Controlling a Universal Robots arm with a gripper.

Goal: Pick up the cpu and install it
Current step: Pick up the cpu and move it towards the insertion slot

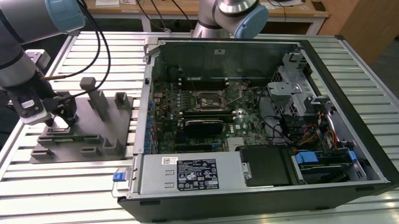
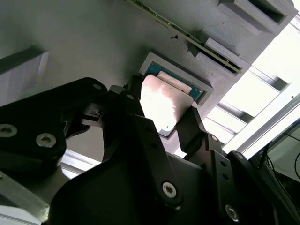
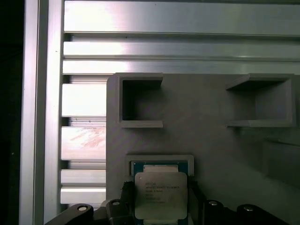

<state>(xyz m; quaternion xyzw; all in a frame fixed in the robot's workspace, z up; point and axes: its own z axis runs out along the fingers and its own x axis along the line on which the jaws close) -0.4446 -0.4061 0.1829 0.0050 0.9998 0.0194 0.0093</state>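
One chip matters here: the cpu (image 3: pixel 161 194), a thin square with a pale metal top. In both wrist views it sits between the jaws, in a shallow grey-rimmed pocket (image 3: pixel 159 164) in the grey fixture (image 1: pixel 93 140). The jaws are clamped on the cpu, with a dark finger (image 2: pixel 190 126) pressed against each of two opposite edges. The chip looks slightly raised and tilted against the pocket, though it has not come fully clear.

At the exterior view's left, the arm (image 1: pixel 18 70) reaches down so that the jaws hang low over the fixture, which lies flat on the slatted metal desk (image 1: pixel 62 182). The open computer case (image 1: pixel 262 205) takes up the centre and right of that frame. The square socket (image 1: pixel 209 99) on its motherboard sits in the upper middle, well apart from the cpu.

As a judgement, the task is early. The grasp is made and the pick-up is barely under way. The chip has not yet been carried to the case or seated in the socket.
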